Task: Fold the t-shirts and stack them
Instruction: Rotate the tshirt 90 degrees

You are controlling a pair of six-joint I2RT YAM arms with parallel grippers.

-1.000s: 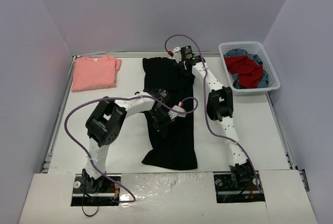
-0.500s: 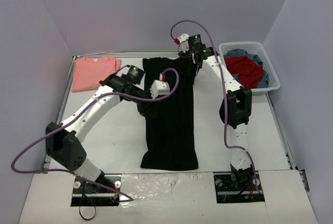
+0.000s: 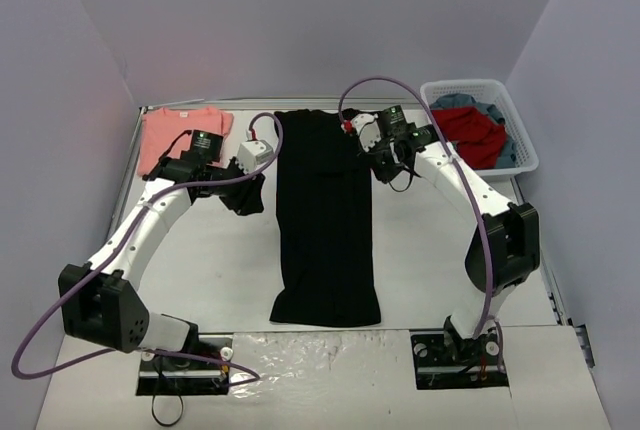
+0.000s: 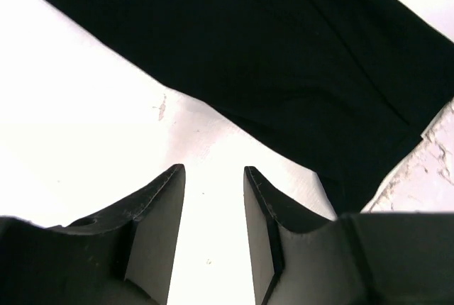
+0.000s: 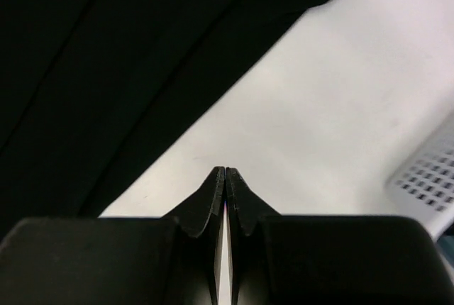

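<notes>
At the far left corner of the table the salmon-pink t-shirt lies folded flat, hem towards the near side as far as I can tell.

Just to its right the left arm stretches up from its base, elbow low and out to the left, forearm slanting to the far side. The left gripper tips down over bare table, its jaws parted with nothing between them, just beside the black cloth's left edge.

The black t-shirt lies mid-table, folded into a long narrow strip. Its long axis runs from the far edge to the near edge, and the near end spreads a little wider. I cannot tell which end is the neck.

Past its upper right edge, the right arm reaches from its base with the elbow out to the right. The right gripper is pressed closed on nothing, above bare table.

At the far right sits a white basket holding red and blue cloth.
</notes>
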